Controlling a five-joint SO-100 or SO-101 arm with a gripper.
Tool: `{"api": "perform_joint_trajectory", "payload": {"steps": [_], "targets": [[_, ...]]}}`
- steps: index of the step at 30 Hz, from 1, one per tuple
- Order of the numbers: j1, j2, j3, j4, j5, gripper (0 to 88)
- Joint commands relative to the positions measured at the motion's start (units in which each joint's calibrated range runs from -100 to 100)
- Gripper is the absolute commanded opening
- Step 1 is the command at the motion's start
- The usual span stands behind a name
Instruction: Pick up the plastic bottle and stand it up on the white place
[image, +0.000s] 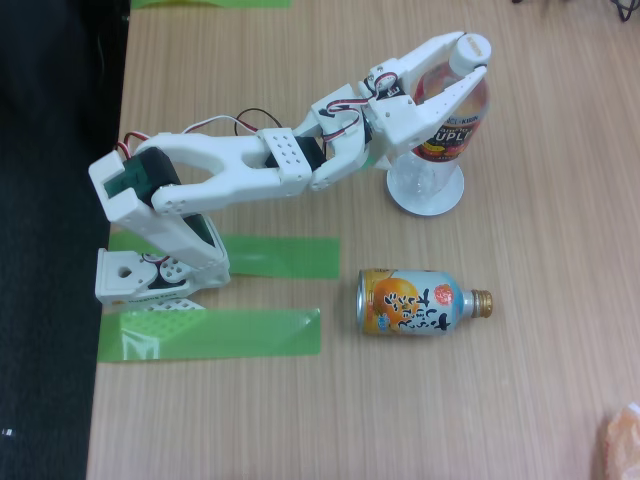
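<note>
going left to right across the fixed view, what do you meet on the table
arm base → green tape strips → orange-and-silver bottle-can, lying on its side. The white disc, the plastic bottle upright on it and the gripper around the bottle overlap the can's span, so they are left unordered.

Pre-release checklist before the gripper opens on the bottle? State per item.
1. Bottle over the white disc: ok, its clear base sits on the disc.
2. Bottle upright: ok, it stands on its base with the cap up.
3. Gripper hold: ok, fingers flank the bottle near the cap.
4. Base centred on disc: cannot tell, the clear plastic blurs the edge.
5. Retreat path: ok, the orange can lies on its side, apart from the disc.
6. Green tape: ok, away from the disc.
</note>
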Motion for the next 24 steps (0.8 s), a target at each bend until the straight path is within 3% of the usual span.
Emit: {"api": "perform_joint_trajectory", "payload": {"steps": [1,24], "targets": [[-0.1,-0.2,-0.2,-1.1,0.2,7.7],[0.2,-0.1,1.4,-3.7,-0.1,7.7]]}}
